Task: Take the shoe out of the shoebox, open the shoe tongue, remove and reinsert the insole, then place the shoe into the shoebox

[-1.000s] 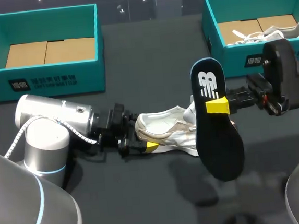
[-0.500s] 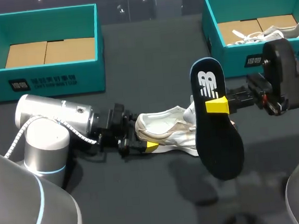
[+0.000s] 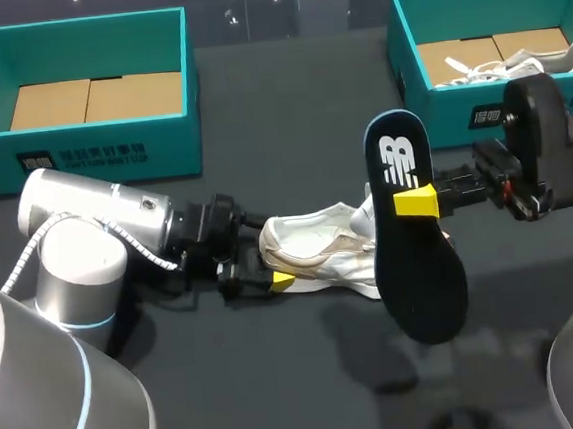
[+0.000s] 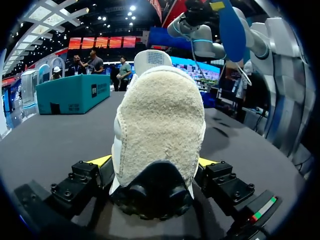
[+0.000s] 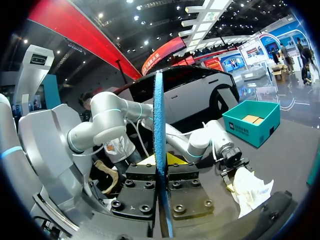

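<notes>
In the right pincer (image 3: 416,204), the dark insole (image 3: 420,283)

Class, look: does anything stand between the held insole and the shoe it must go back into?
Nothing visible does. The insole hangs in the right gripper close by the shoe, whose heel is between the left gripper's open fingers.

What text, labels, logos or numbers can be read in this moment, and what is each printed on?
Insole, held in the right gripper: a large white logo at its upper end, a brand mark, not read off.
Left shoebox, front wall: white print, too blurred to read.
Right shoebox, front wall: white print, partly hidden, unreadable.
Shoe, tongue tag in the left wrist view: print too small to read.
</notes>
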{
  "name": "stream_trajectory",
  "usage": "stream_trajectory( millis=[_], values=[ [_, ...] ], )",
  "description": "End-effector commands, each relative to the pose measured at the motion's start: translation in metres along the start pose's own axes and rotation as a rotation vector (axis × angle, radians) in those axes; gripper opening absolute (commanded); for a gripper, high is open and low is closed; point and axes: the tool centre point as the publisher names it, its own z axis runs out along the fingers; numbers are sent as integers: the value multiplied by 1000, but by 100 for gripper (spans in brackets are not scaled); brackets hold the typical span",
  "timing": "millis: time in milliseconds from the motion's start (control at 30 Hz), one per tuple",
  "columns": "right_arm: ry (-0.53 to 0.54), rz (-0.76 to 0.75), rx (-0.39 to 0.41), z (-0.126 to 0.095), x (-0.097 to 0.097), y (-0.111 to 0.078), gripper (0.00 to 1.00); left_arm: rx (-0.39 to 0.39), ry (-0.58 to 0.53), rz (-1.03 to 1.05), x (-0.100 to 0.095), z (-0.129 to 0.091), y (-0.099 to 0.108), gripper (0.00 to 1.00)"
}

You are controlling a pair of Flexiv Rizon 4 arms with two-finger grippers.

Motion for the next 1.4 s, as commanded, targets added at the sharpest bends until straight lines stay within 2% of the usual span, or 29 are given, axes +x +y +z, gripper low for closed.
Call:
stream_trajectory(
  millis=[33, 67, 633, 800, 867, 900, 1367, 1400],
  values=[
    [-39, 0, -6, -2, 9, -4, 0, -155, -38, 35, -3, -17, -13, 100],
    [-39, 0, -6, -2, 9, -4, 0, -206, -42, 59, -3, -22, -16, 100],
    [-39, 0, -6, -2, 9, -4, 0, -206, -42, 59, -3, -22, -16, 100],
    [-39, 0, -6, -2, 9, -4, 0, -327, -29, 48, -6, -40, -26, 100],
    [-39, 0, -6, -2, 9, -4, 0, -403, 9, 45, -11, -42, -32, 100],
    [-39, 0, -6, -2, 9, -4, 0, -470, 25, 46, -12, -44, -37, 100],
    [-39, 0, -6, -2, 9, -4, 0, -470, 25, 46, -12, -44, -37, 100],
    [-39, 0, -6, -2, 9, -4, 0, -503, 23, 46, -13, -43, -39, 100]
  ],
)
